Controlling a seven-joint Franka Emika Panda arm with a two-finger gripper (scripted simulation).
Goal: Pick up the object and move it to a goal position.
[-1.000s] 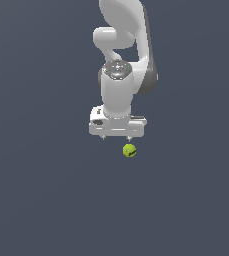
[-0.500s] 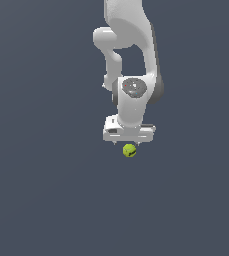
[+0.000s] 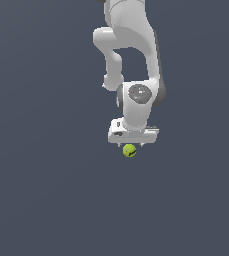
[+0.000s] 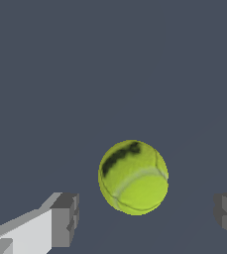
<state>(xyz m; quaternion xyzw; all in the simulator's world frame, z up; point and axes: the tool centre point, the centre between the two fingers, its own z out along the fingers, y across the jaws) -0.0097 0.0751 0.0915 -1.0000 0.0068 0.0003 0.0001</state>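
Plain slate-grey surface (image 3: 41, 200) — ball (image 4: 133, 177) between parted jaws

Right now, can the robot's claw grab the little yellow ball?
Probably yes. The gripper is open with a finger on each side of the tennis ball, and nothing sits between them.

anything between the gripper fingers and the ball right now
Nothing. In the wrist view the ball sits between the two open fingers, with bare grey floor in the gaps on both sides.
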